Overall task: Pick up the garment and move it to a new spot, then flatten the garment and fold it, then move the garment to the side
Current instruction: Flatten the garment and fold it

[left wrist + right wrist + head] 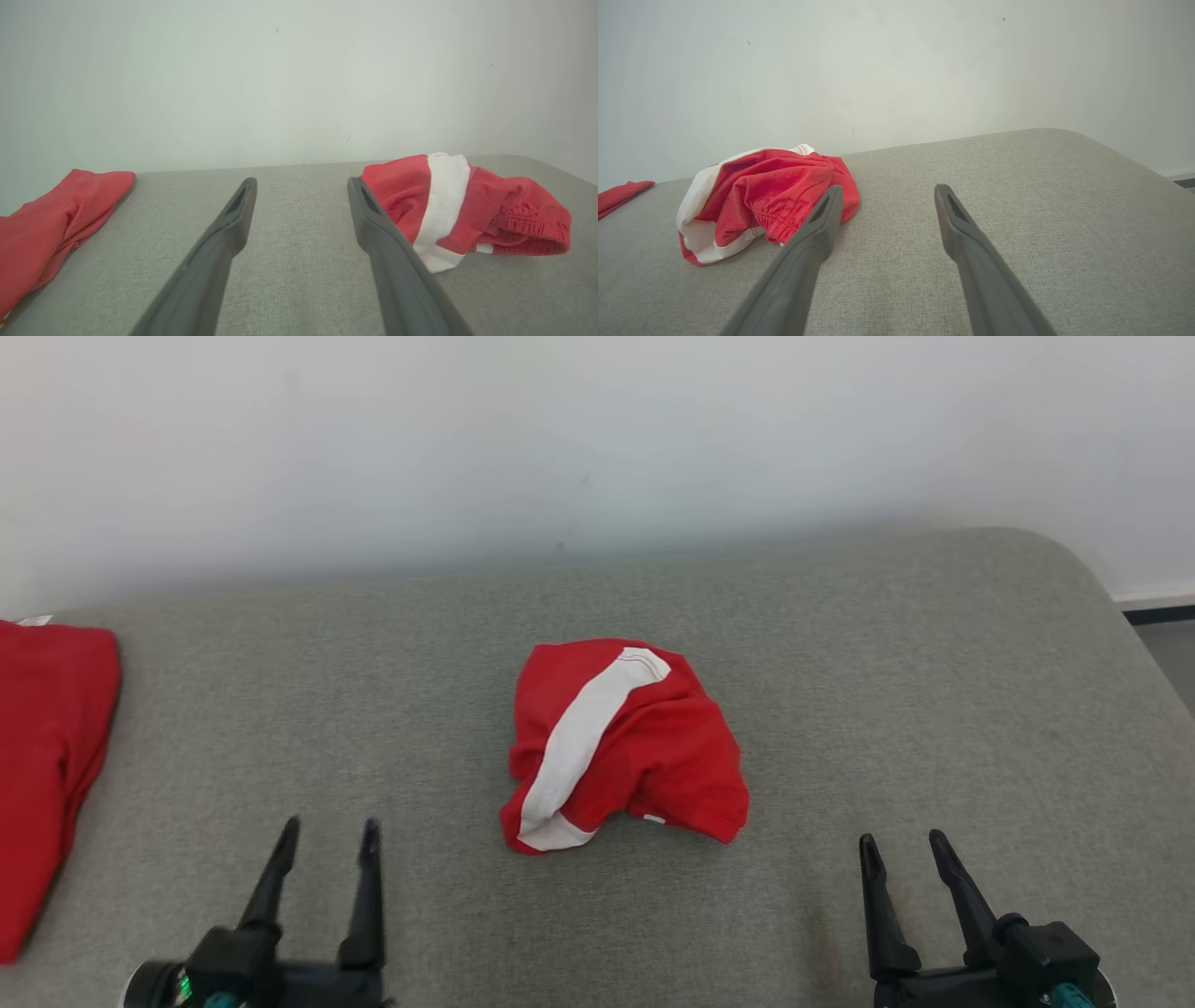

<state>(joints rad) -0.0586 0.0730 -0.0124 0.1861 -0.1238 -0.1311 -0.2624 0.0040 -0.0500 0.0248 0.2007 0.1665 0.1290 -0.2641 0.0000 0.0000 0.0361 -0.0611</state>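
A crumpled red garment (pixel 624 745) with a broad white stripe lies bunched in the middle of the grey padded surface (pixel 840 663). It also appears at the right in the left wrist view as the garment (pixel 462 205), and at the left in the right wrist view as the garment (pixel 766 196). My left gripper (pixel 330 831) is moving, open, at the lower left, well short of the cloth, with nothing between its fingers. At the lower right my right gripper (pixel 904 845) is open too and holds nothing. Each gripper is apart from the garment.
A second red cloth (pixel 47 747) lies flat at the left edge of the surface, seen again as the red cloth (pixel 56 214). A pale wall (pixel 597 439) rises right behind the surface. The surface's rounded right corner drops off toward the floor (pixel 1167 644).
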